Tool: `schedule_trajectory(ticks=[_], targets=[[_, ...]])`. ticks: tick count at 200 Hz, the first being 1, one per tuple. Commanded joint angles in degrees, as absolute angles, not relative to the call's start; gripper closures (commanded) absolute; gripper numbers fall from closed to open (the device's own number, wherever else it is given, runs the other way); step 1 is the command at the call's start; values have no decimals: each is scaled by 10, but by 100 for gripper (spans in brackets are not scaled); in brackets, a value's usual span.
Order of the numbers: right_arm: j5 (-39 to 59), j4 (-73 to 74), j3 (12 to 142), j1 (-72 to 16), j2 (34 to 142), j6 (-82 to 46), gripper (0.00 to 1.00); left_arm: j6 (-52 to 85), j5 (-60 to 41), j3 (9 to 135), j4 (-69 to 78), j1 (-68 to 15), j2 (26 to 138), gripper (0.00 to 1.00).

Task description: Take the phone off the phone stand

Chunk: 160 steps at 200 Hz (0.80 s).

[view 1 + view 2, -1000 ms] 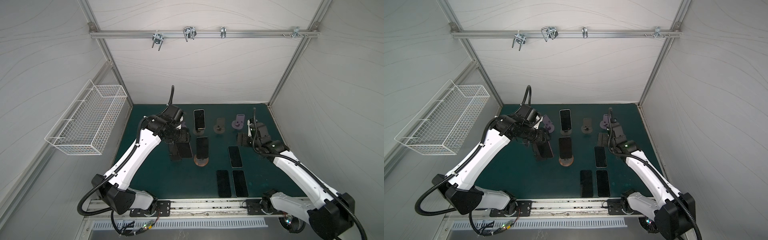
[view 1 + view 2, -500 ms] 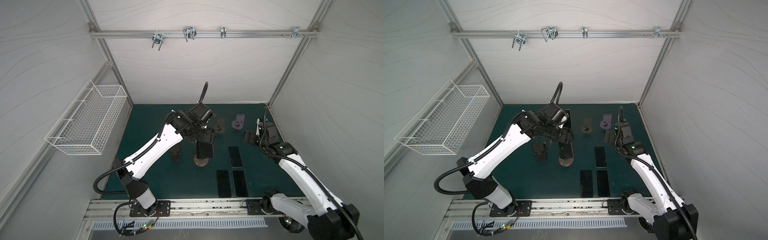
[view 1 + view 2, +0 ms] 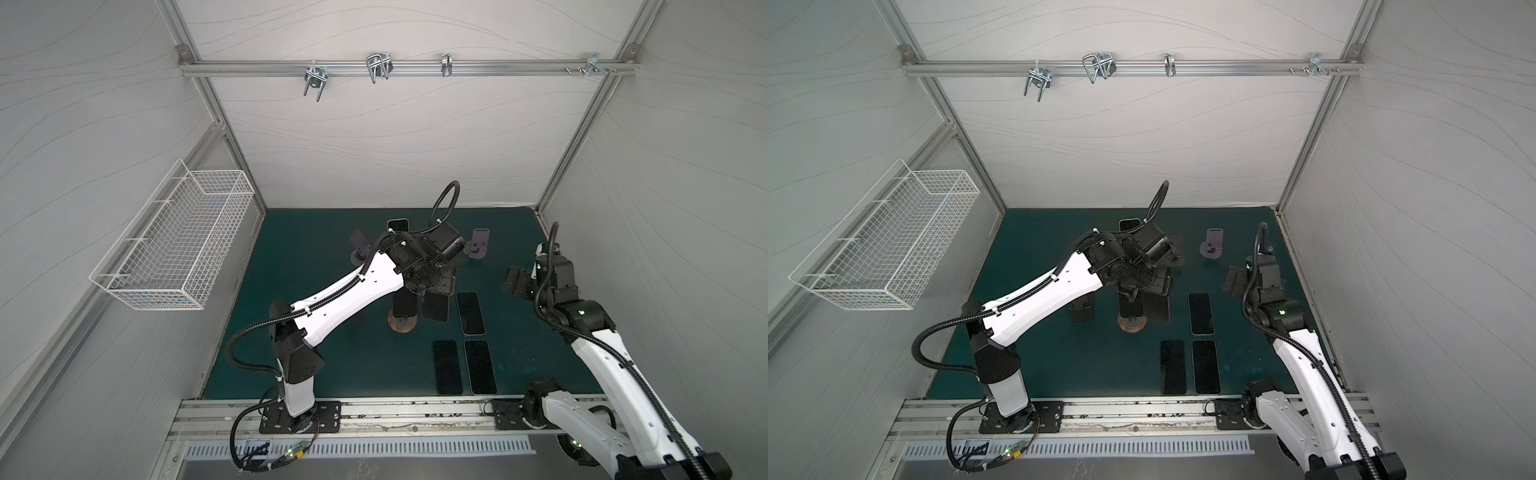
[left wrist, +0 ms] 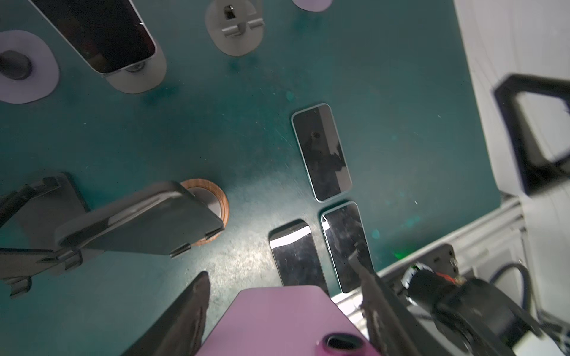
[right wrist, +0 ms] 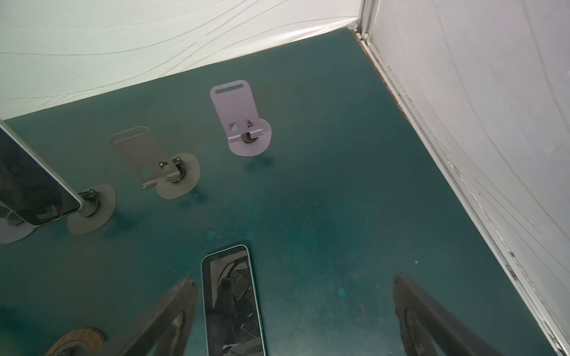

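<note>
Currently you have the purple-backed phone (image 4: 277, 317) clear of every stand, gripped across its width in the left claw (image 4: 279, 271), hanging above the surface (image 4: 216, 129) near the wood-based stand (image 4: 225, 212). Step in hand, judged: carry-off, set-down pending. Next you likely must lower it flat beside the laid phones (image 4: 320, 151) without clipping them. Right claw (image 5: 293, 286) stands wide open, empty, well apart.

We see our left gripper (image 4: 279, 268) clamped on a pink phone (image 4: 277, 320), back side facing us, over the green counter (image 4: 154, 138). Flat on the counter lie a lone phone (image 4: 320, 152) and a near pair of phones (image 4: 296, 252). A dark phone (image 4: 138, 222) leans on a wooden-based stand (image 4: 216, 197), and another phone (image 4: 101, 34) rests on a grey stand (image 4: 138, 77).
</note>
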<state>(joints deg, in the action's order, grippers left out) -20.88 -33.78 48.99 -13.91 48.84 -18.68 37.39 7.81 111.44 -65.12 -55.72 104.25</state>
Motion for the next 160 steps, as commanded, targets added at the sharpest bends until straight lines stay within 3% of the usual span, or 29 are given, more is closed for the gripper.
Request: schedule_trajectory(ticks=[1,23,77,160], targets=[[-234,-361,486,-134,469,-194,1,424,142,1168,-628,-571,1070,49],[-242,-361,474,-133,457,-193,1,454,156,1214,-666,-572,1107,50],[-254,-368,461,-130,449,-186,1,497,157,1163,-650,-576,1138,49],[-266,-371,438,-129,429,-183,1,508,140,1200,-664,-579,1220,49]])
